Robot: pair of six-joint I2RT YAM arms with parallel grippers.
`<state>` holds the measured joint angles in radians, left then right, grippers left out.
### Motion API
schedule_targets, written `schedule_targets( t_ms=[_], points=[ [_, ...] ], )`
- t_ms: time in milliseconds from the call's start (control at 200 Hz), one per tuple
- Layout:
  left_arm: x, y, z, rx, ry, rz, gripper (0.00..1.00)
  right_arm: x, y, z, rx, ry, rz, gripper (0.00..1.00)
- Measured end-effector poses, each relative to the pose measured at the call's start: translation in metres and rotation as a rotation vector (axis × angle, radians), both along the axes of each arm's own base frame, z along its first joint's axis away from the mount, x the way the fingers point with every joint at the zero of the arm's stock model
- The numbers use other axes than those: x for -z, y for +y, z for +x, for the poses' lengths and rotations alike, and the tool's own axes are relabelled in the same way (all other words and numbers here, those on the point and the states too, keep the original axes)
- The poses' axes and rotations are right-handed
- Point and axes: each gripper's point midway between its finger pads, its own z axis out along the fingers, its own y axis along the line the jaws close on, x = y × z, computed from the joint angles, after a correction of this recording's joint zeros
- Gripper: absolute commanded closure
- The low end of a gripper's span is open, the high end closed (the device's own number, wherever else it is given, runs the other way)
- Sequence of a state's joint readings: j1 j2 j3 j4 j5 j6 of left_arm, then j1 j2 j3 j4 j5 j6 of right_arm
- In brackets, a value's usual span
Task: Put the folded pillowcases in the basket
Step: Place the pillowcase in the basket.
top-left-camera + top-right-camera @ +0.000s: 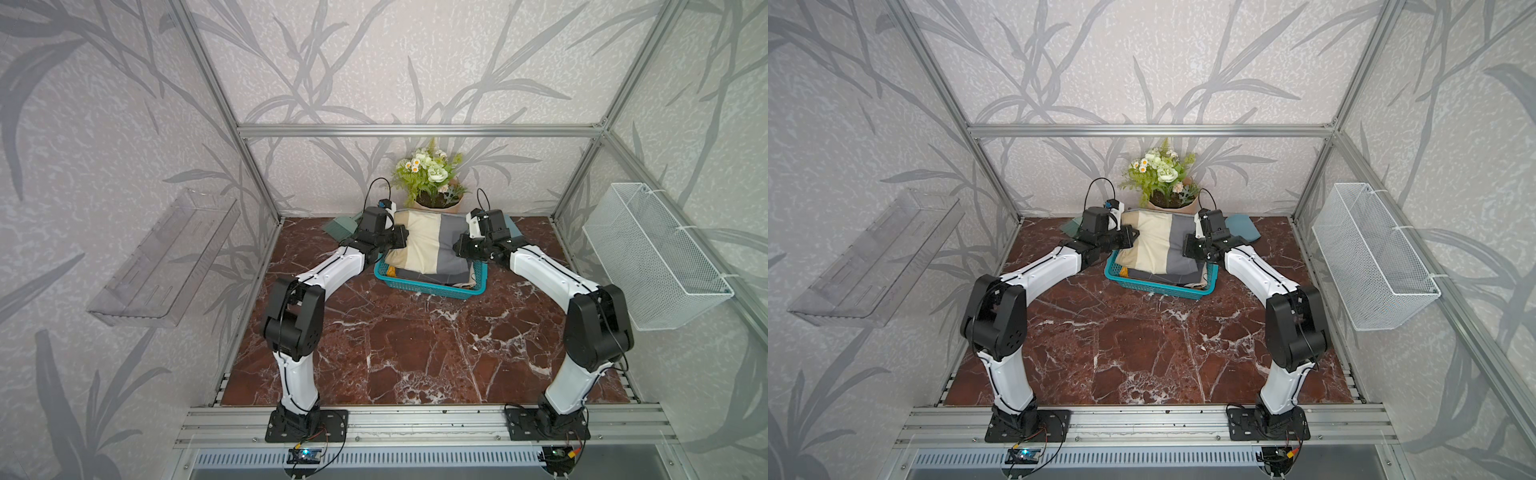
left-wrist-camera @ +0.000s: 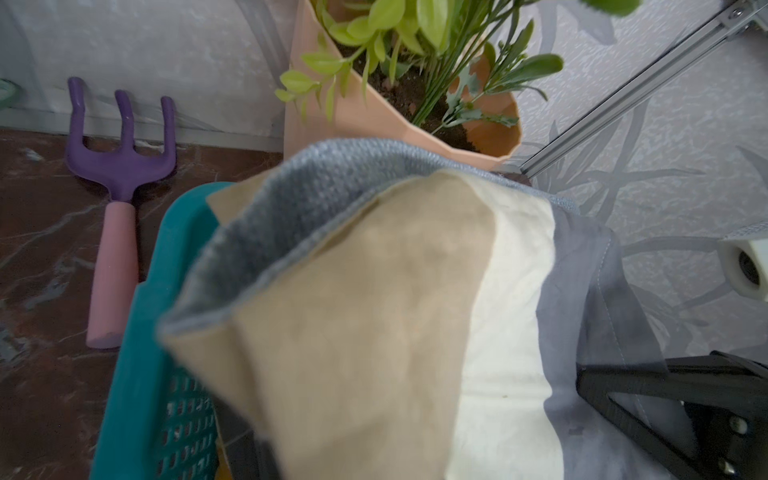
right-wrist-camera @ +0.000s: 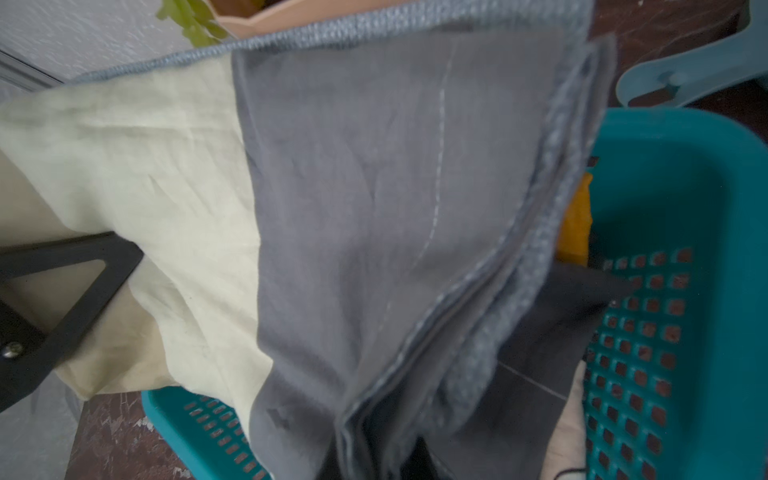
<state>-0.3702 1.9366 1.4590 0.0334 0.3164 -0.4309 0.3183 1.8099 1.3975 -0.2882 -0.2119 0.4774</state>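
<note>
The folded pillowcase (image 1: 432, 245) (image 1: 1158, 245), banded tan, cream and grey, is stretched between my two grippers over the teal basket (image 1: 432, 289) (image 1: 1158, 287). My left gripper (image 1: 401, 239) (image 1: 1129, 237) is shut on its tan edge. My right gripper (image 1: 459, 247) (image 1: 1187, 249) is shut on its grey edge. The cloth slopes down toward the basket's near side, where other folded cloths lie. In both wrist views the pillowcase (image 2: 374, 311) (image 3: 374, 187) fills the picture and hides all or most of that gripper's own jaws, with the basket (image 2: 141, 353) (image 3: 673, 174) under it.
A potted plant (image 1: 434, 183) stands just behind the basket at the back wall. A purple and pink garden fork (image 2: 116, 199) lies on the marble top left of the basket. A white wire basket (image 1: 656, 257) hangs on the right wall, a clear shelf (image 1: 166, 262) on the left wall.
</note>
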Motion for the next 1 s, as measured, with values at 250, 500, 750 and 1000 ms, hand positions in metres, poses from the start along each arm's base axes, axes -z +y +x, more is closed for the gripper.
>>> schedule_targets(
  t_ms=[250, 500, 750, 1000],
  points=[
    [0.049, -0.008, 0.01, 0.025, 0.073, 0.018, 0.92, 0.047, -0.01, 0.01, 0.031, 0.085, -0.035, 0.77],
    [0.044, 0.017, 0.024, -0.063, 0.028, 0.072, 0.25, 0.052, -0.031, 0.011, 0.081, 0.091, -0.108, 0.3],
    [-0.031, 0.038, 0.028, -0.15, -0.099, 0.074, 0.25, -0.006, -0.037, 0.002, 0.106, -0.049, -0.128, 0.13],
    [-0.107, 0.023, 0.014, -0.118, -0.243, -0.049, 1.0, -0.047, -0.006, -0.016, 0.037, -0.203, -0.105, 1.0]
  ],
)
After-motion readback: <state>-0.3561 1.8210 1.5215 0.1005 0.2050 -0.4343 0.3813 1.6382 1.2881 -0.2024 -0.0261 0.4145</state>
